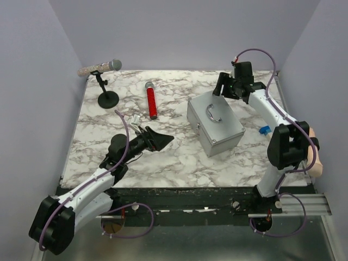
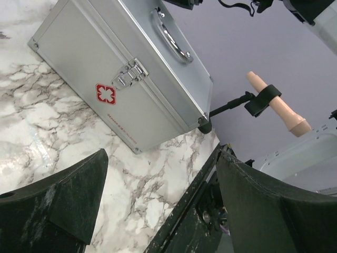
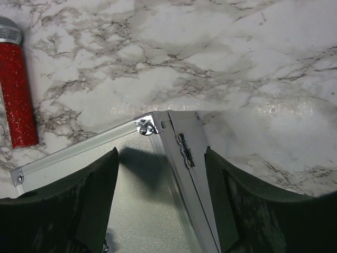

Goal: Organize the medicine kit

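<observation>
Left wrist: boxy brushed-metal medicine kit (image 2: 92, 60)

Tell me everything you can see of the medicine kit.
The medicine kit is a silver-grey metal box, lid shut, with a curved handle on top, a latch and red cross on its front, and a hinge behind. It rests flat, skewed, on the marble table, right of centre. The open right gripper hangs over its far corner.

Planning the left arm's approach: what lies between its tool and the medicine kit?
Only bare marble table before the medicine kit, top and left wrist views.
</observation>
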`<state>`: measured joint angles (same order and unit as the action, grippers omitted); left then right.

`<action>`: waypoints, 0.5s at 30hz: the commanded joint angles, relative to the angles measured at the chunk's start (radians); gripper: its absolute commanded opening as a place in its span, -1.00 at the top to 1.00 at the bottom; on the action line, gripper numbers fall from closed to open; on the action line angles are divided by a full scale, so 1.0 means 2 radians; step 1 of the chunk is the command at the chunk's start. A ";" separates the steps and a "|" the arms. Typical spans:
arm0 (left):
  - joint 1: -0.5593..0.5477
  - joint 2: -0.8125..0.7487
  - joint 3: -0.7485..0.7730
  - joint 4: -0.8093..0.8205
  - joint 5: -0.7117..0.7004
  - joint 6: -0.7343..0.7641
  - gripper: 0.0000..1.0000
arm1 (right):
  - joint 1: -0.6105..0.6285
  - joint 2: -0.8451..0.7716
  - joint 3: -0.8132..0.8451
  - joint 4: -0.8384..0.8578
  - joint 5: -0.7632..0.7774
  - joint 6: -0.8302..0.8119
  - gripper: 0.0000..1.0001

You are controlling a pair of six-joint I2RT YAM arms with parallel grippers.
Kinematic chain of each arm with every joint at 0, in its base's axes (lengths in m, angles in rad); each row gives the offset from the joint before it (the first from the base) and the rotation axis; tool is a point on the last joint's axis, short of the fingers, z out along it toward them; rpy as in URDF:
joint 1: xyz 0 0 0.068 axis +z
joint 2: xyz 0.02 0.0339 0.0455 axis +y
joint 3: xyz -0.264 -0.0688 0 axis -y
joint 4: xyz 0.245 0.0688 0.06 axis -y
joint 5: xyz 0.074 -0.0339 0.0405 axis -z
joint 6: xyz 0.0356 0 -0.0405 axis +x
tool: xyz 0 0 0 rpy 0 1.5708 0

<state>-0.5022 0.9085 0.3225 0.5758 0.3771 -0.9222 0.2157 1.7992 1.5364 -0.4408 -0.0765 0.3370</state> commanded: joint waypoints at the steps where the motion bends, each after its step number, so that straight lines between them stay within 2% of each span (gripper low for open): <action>1: 0.001 -0.041 -0.029 -0.028 -0.014 0.002 -0.82 | 0.003 0.015 0.008 -0.005 -0.057 -0.027 -0.49; 8: 0.000 -0.064 -0.045 -0.051 -0.022 -0.001 -0.84 | 0.021 0.054 0.029 -0.014 -0.200 -0.072 -0.34; 15: 0.000 -0.059 -0.039 -0.055 -0.024 0.000 -0.84 | 0.078 0.058 -0.002 -0.032 -0.236 -0.137 -0.29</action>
<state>-0.5022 0.7918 0.2375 0.4793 0.3504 -0.9249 0.2852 1.8832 1.5932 -0.4118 -0.4137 0.1642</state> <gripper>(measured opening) 0.919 0.659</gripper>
